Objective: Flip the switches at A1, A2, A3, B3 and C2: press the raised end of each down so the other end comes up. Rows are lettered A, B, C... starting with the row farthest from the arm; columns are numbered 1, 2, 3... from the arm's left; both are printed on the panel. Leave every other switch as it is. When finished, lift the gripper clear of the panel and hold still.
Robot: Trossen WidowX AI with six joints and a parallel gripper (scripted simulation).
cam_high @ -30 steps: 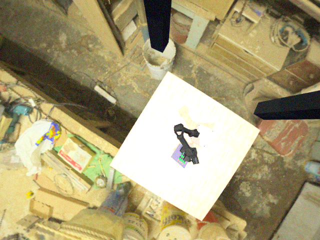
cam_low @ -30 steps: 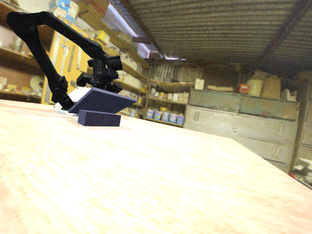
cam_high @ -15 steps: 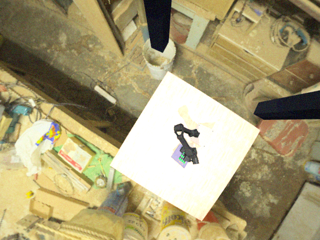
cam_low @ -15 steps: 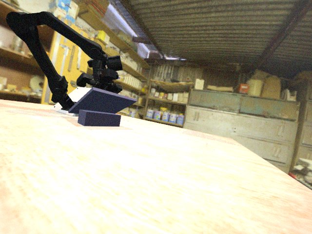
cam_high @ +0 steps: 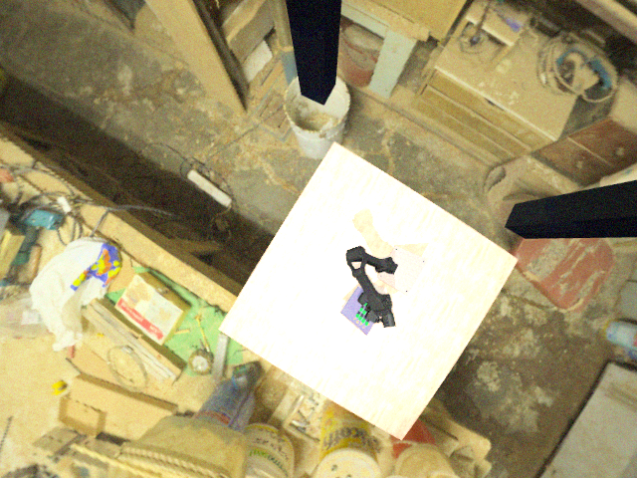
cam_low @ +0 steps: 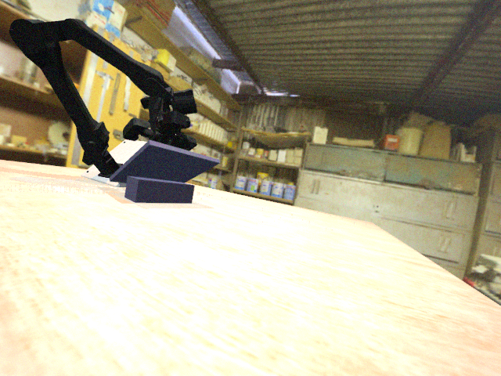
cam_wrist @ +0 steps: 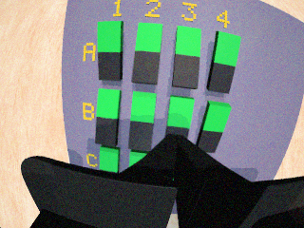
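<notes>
From above, near the middle of the pale wooden table (cam_high: 309, 370): purple switch panel (cam_high: 352, 310) half hidden under the black arm (cam_high: 366, 278), green rocker ends peeping out beside the gripper (cam_high: 383, 315). Too small at this height to read rows or fingers.

From the low side view: panel (cam_low: 161, 161) tilted up on a dark block (cam_low: 160, 189), back edge raised, resting on the table (cam_low: 243, 283). Gripper (cam_low: 170, 135) right at the panel's upper face, apparently touching or a hair above; contact not certain from this angle.

Through the wrist camera: columns 1 to 4 and rows A, B, C printed in yellow on the panel (cam_wrist: 266, 108). Rows A and B each showing a green far half and a dark near half. A1 (cam_wrist: 109, 49), A2 (cam_wrist: 147, 52), A3 (cam_wrist: 188, 56) in plain sight and well ahead of the fingers. B3 (cam_wrist: 180, 114) just past the fingertips, its near half covered. Row C mostly hidden, only green slivers at C1 (cam_wrist: 108, 160) and C2 (cam_wrist: 139, 159). Gripper (cam_wrist: 170, 152) pressed fully together, pinching nothing, serving as one blunt poker.

Judged handling: stiff plastic rockers, probably snapping over with a firm short push; no grasp needed, only a press on the raised end near its outer edge. Panel likely light and merely propped, so a straight push into its face seems safer than a sideways shove. Narrow gaps between neighbours, so B2 and B4 at risk from an off-centre tip.
</notes>
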